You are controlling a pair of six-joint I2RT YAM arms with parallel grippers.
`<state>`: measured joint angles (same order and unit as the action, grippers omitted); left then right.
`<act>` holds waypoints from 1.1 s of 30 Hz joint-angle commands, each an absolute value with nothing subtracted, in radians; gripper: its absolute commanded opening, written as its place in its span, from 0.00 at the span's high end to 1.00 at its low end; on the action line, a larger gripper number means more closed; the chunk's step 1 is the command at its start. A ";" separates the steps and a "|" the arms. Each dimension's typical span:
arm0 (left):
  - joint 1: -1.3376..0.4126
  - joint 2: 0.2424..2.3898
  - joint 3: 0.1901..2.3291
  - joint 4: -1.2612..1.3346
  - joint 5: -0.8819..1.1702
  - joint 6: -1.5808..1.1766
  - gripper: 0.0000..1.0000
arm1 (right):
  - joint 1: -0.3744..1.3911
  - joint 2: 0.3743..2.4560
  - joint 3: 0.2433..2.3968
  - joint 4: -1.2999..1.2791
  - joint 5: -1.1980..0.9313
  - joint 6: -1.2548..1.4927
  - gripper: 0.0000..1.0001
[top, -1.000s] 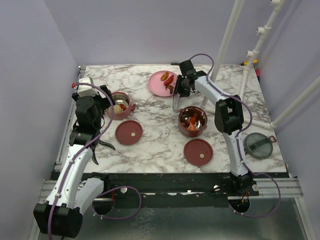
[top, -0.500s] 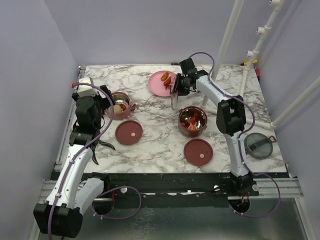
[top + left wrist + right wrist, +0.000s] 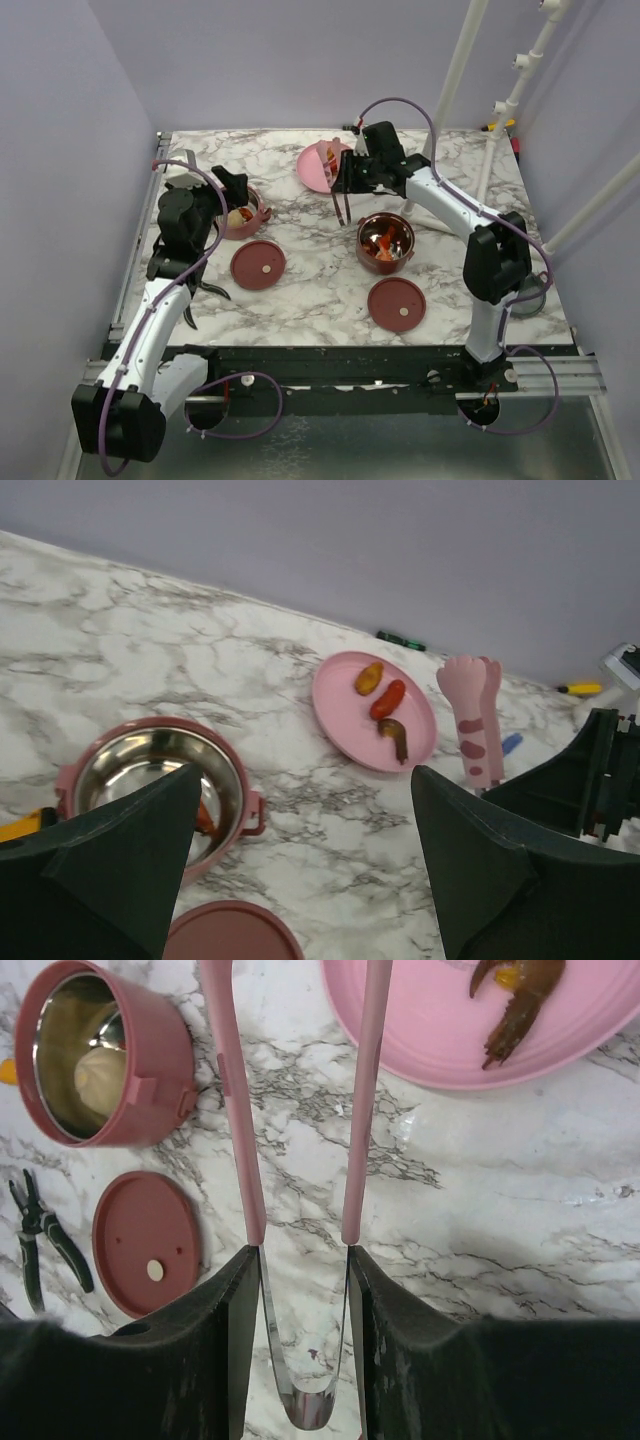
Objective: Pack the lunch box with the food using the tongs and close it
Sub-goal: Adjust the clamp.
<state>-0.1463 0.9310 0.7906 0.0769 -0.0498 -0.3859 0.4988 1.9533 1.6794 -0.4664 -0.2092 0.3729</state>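
Observation:
The lunch box stands apart as two dusty-red bowls. The left bowl (image 3: 240, 213) (image 3: 160, 780) (image 3: 100, 1050) holds a cream ball (image 3: 95, 1075) and a red piece. The right bowl (image 3: 385, 240) holds red pieces. More food (image 3: 388, 698) (image 3: 520, 1000) lies on the pink plate (image 3: 315, 170) (image 3: 350, 715). My right gripper (image 3: 352, 178) (image 3: 300, 1250) is shut on the pink tongs (image 3: 344, 205) (image 3: 475, 720) (image 3: 365, 1090) around their middle, their tips at the plate's edge. My left gripper (image 3: 232, 190) (image 3: 300, 880) hangs open over the left bowl, holding nothing.
Two maroon disc lids (image 3: 258, 264) (image 3: 396, 303) lie in front of the bowls. Black-handled pliers (image 3: 210, 290) (image 3: 45, 1230) lie at the left front. A clear grey lid (image 3: 530, 295) sits at the right edge behind the right arm. A white pole (image 3: 450, 90) rises at the back right.
The right arm's elbow has swung out to the right and the wrist has turned, carrying the tongs slightly left by the plate. The left wrist has shifted right toward the left bowl.

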 commanded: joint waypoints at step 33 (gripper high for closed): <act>-0.308 1.264 0.614 0.610 0.262 -0.986 0.11 | 0.705 1.764 1.421 -0.155 -0.319 0.211 0.60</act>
<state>-0.2764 1.2331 0.5911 0.5598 0.2691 -0.9699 0.6865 1.7950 1.4162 -0.1589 -0.3233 0.2512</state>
